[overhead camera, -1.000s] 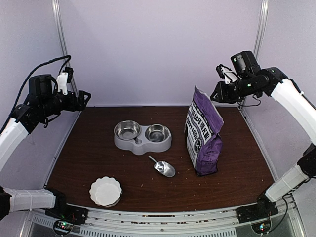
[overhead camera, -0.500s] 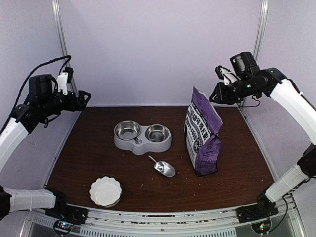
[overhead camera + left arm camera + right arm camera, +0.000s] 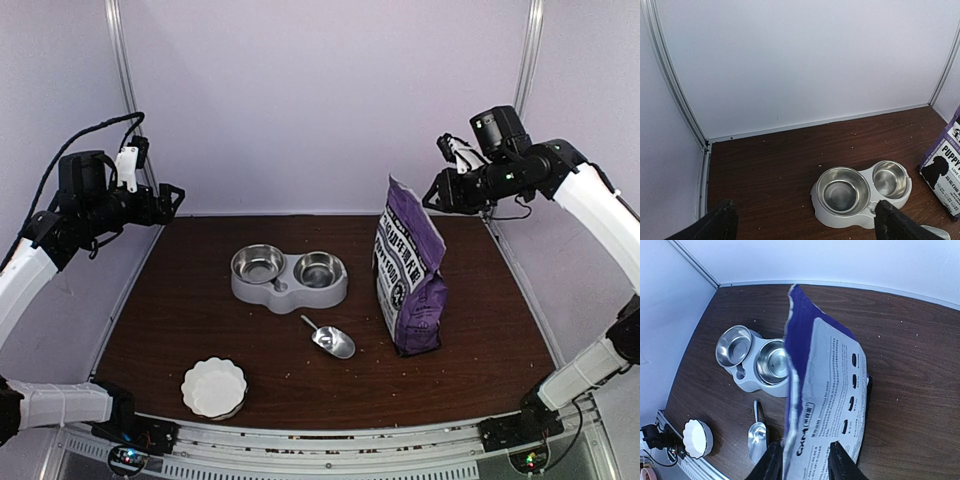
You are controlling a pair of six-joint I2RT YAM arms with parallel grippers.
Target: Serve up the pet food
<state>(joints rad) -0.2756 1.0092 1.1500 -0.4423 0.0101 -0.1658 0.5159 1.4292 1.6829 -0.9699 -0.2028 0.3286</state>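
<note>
The pet food itself does not show; only tiny crumbs dot the brown table (image 3: pixel 180 320). A purple-and-white bag (image 3: pixel 410 270) stands upright at the right of the table, its top open. My right gripper (image 3: pixel 437 192) hovers just above and to the right of the bag's top edge. In the right wrist view its fingers stand apart (image 3: pixel 805 460), with the bag (image 3: pixel 830 380) seen between them. A metal scoop (image 3: pixel 332 340) lies left of the bag. My left gripper (image 3: pixel 172 200) hangs high at the far left, open and holding nothing (image 3: pixel 805 227).
A grey double feeder (image 3: pixel 290 294) with two steel bowls sits mid-table, also in the left wrist view (image 3: pixel 840 221). A white fluted dish (image 3: pixel 214 387) rests near the front left. White walls close in the back and sides.
My right gripper's fingers have spread apart and it has shifted slightly. The bag's top has settled a little. The left arm has stayed still.
</note>
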